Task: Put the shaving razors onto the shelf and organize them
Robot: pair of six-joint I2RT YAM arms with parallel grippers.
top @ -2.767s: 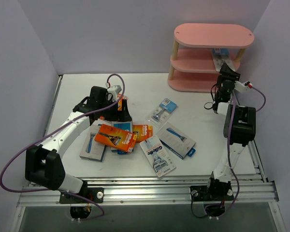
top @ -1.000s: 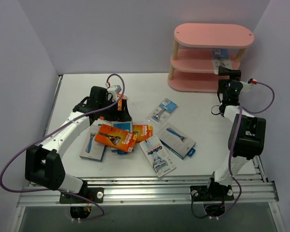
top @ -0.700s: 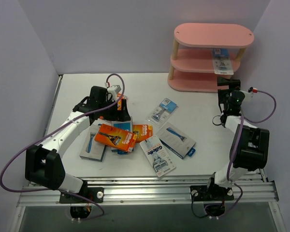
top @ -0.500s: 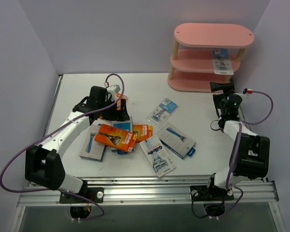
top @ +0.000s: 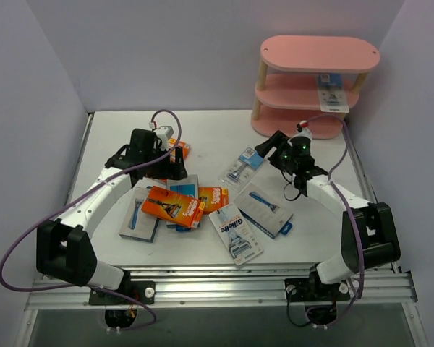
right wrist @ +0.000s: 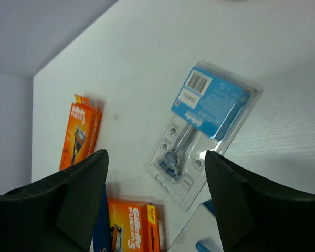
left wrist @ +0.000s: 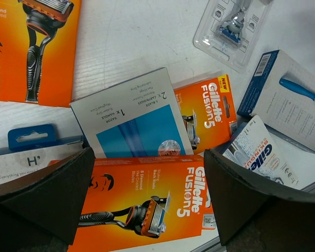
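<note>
Several shaving razors lie loose mid-table: a large orange box (top: 173, 204), a small orange box (top: 212, 196), a white-blue card (top: 235, 233), a blue-grey box (top: 264, 210) and a clear blister pack (top: 244, 165). My left gripper (top: 175, 165) hangs open over the pile, its jaws straddling the large orange box (left wrist: 147, 205) from above. My right gripper (top: 269, 147) is open and empty above the blister pack (right wrist: 205, 131). The pink shelf (top: 315, 54) stands at the back right. One blister card (top: 331, 92) rests on its middle tier.
A grey and blue box (left wrist: 134, 118) lies partly under the orange box. Another orange box (right wrist: 81, 131) stands by the left arm, and a pack (top: 139, 215) lies at the pile's left. Walls close in on three sides; a metal rail (top: 217, 278) runs along the front.
My right arm swung away from the shelf, left and down, to above the blister pack. The card stays on the middle tier. The left arm barely shifted.
</note>
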